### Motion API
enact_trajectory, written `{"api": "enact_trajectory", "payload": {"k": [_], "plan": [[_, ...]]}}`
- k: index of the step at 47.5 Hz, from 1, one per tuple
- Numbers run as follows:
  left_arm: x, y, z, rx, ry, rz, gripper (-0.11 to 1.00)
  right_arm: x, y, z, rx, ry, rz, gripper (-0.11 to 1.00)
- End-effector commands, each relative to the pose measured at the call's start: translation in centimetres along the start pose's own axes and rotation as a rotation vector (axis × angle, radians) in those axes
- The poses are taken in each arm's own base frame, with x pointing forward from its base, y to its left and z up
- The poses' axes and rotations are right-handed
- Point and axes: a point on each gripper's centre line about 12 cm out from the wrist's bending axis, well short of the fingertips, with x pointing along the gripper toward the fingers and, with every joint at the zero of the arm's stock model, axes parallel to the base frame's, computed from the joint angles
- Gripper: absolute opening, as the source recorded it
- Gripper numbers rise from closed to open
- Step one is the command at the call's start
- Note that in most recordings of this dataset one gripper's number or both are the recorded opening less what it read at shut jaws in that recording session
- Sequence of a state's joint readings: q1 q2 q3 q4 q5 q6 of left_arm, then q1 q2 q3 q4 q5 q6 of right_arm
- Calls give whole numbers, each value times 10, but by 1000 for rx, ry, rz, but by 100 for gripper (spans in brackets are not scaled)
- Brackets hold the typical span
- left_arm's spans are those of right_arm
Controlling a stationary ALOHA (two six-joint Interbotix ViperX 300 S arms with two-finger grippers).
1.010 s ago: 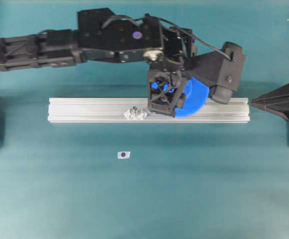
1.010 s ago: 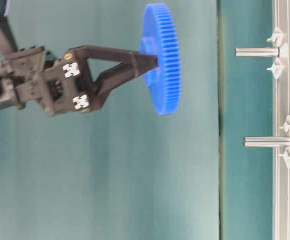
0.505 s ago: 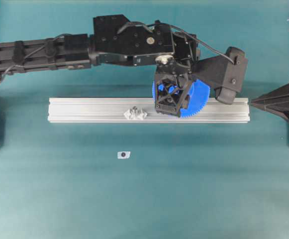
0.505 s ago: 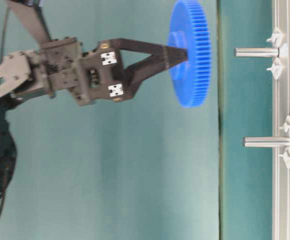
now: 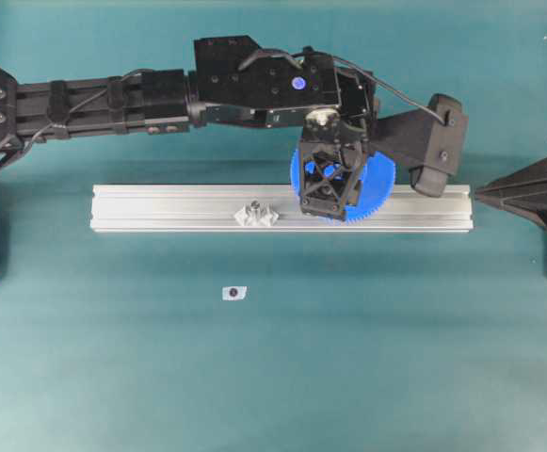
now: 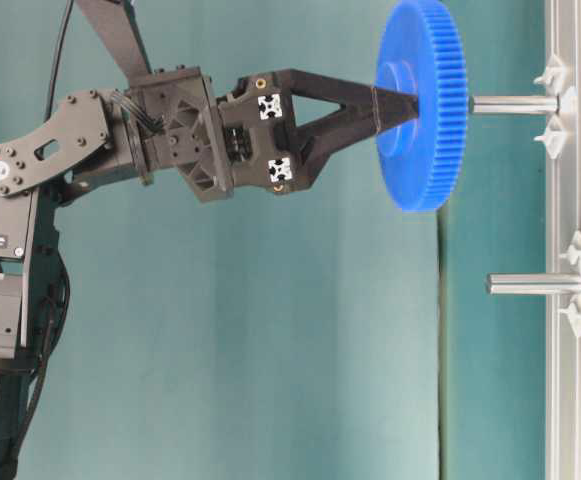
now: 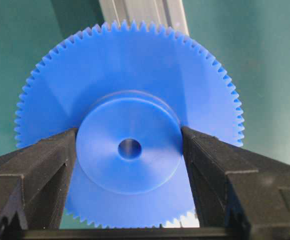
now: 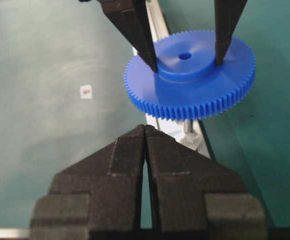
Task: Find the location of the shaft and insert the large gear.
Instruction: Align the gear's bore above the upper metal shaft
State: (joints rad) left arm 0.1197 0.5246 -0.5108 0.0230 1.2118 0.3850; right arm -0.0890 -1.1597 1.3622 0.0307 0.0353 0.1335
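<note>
blue large gear (image 6: 422, 105), pinched at its hub by your left pincer (image 6: 388, 103), has travelled from well short of the shaft (image 6: 515, 103) to just at its tip; next, line up the hole. right pincer (image 8: 145, 137) rests pressed together.
</note>
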Motion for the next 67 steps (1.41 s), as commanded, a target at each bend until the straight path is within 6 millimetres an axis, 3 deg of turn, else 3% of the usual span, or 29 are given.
{"api": "enact_trajectory", "payload": {"k": [1,43,67], "plan": [[-19,3,9,-3,-56,22,70,1,1,5,11,-12,0,2],[12,-4,7,4,-16,2,70,1,-2,5,15,-12,-18,2],[8,20,-3,-26,-9,20,70,1,-2,7,15,-17,-17,2]]}}
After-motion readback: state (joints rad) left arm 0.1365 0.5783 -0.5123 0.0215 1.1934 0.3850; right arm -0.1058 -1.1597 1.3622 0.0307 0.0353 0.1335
